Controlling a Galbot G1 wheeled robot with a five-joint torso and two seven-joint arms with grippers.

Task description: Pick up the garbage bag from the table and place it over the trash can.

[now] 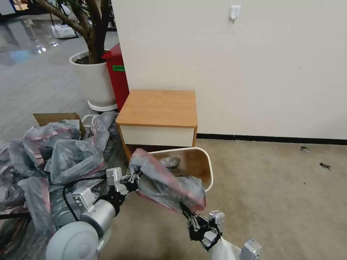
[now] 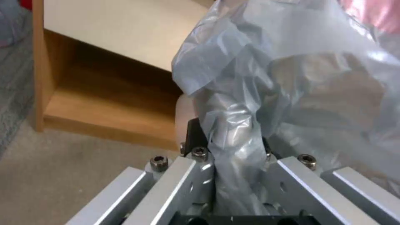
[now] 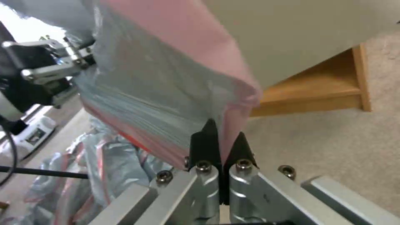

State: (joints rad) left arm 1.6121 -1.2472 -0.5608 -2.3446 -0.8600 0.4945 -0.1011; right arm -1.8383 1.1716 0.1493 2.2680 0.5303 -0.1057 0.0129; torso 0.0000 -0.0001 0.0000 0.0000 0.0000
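The garbage bag (image 1: 166, 182), grey with a pink-red rim band, hangs stretched between both grippers over the near-left part of the trash can (image 1: 209, 169). The can stands on the carpet just in front of the table (image 1: 159, 106), its far and right rim uncovered. My left gripper (image 1: 134, 177) is shut on the bag's left end. In the left wrist view, plastic (image 2: 292, 78) bunches between the gripper's (image 2: 229, 147) fingers. My right gripper (image 1: 185, 210) is shut on the bag's near corner. Its black fingertips (image 3: 206, 143) pinch the pink band (image 3: 187, 40).
A big heap of similar bags (image 1: 54, 162) and a cardboard box (image 1: 54, 117) lie to the left. A white plant pot (image 1: 95, 77) and a red bin (image 1: 117, 74) stand behind them. The wall is close behind the table. Open carpet with small scraps (image 1: 325, 165) lies to the right.
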